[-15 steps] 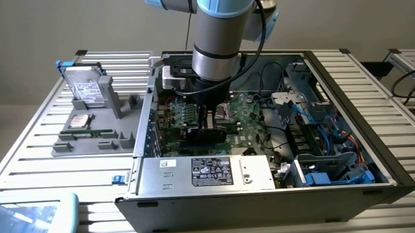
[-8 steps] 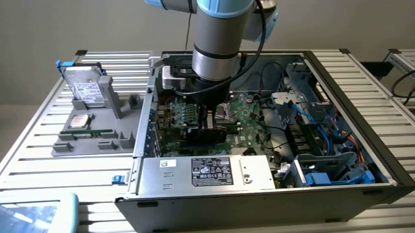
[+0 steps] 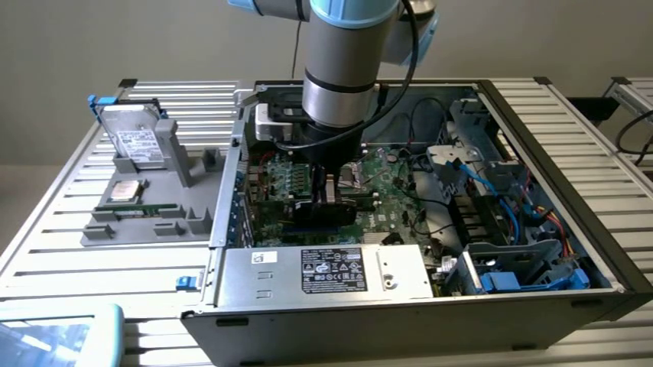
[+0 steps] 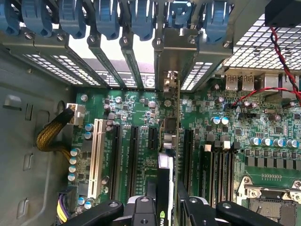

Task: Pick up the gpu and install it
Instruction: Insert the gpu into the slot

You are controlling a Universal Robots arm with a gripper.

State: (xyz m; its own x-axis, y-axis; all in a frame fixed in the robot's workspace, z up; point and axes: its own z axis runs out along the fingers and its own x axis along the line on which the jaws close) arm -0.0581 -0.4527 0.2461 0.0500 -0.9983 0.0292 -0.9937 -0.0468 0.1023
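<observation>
The gpu [image 3: 324, 211], a dark card with a black cooler, stands on edge over the green motherboard [image 3: 393, 195] inside the open computer case [image 3: 531, 115]. My gripper [image 3: 326, 189] reaches straight down from the arm and is shut on the card's upper edge. In the wrist view the gpu [image 4: 168, 160] runs edge-on between my two black fingers [image 4: 141, 207], along a row of black expansion slots [image 4: 133, 155]. Its metal bracket [image 4: 172, 84] sits against the rear slot openings. Whether the card is pushed into a slot, I cannot tell.
A grey holder [image 3: 153, 222] on the exterior view's left carries a silver hard drive [image 3: 134, 142] and a green memory stick [image 3: 143, 208]. The power supply [image 3: 326, 271] lies in front of the gripper. Blue cables [image 3: 515, 229], a white slot [image 4: 97, 155], a braided cable [image 4: 51, 135] and blue bracket clips [image 4: 108, 19] lie close.
</observation>
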